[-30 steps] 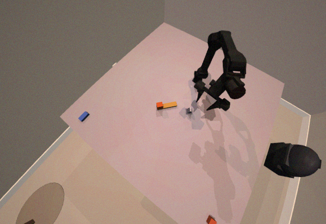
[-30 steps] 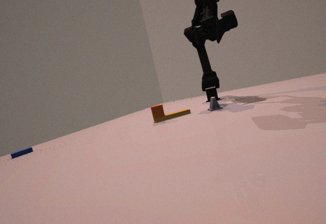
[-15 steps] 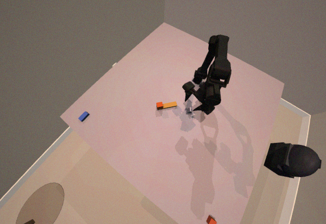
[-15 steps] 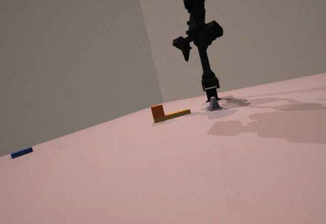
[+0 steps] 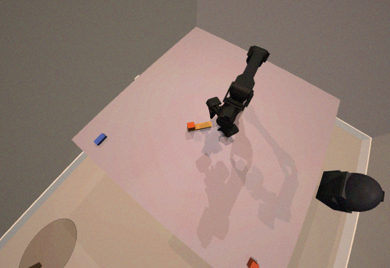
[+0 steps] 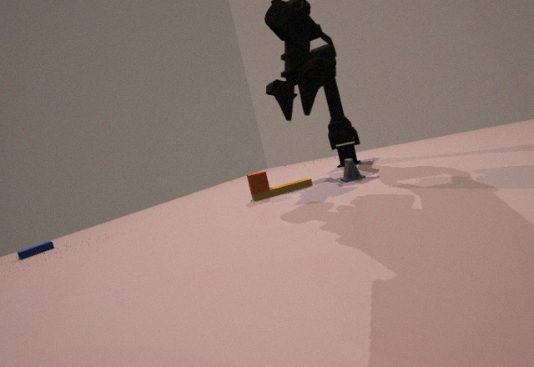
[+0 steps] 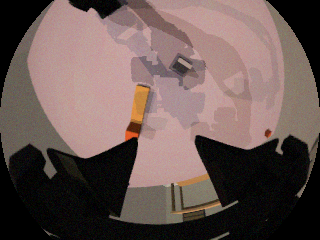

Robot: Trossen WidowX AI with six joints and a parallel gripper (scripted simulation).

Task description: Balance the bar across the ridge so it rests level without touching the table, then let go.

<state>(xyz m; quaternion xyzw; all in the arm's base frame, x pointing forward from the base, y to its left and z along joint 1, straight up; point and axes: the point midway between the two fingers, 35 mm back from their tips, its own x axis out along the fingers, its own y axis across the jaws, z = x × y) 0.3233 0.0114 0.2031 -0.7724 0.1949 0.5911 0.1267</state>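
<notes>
Two empty fingers (image 6: 286, 103), wide apart

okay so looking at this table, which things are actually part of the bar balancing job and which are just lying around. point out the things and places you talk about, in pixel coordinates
Part of the job:
- yellow bar with an orange block on one end (image 5: 203, 125) (image 6: 289, 188) (image 7: 140, 106)
- grey ridge (image 6: 350, 171) (image 7: 183, 63)
- gripper (image 5: 223, 125) (image 6: 298, 117) (image 7: 167, 140)

Just lying about:
- blue block (image 5: 100, 139) (image 6: 35, 249)
- separate red-orange block (image 5: 252, 263) (image 7: 268, 133)

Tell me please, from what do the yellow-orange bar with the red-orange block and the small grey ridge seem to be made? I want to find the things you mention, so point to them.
The yellow-orange bar (image 5: 203, 125) (image 6: 289, 188) (image 7: 140, 104) with its red-orange block (image 5: 191, 125) (image 6: 258, 183) (image 7: 132, 134): perhaps painted wood or plastic, matte; flat, even colour without grain.

The small grey ridge (image 6: 350, 170) (image 7: 179, 65): possibly plastic or metal; plain grey sides, its top paler in the wrist view. Finish unclear.
</notes>
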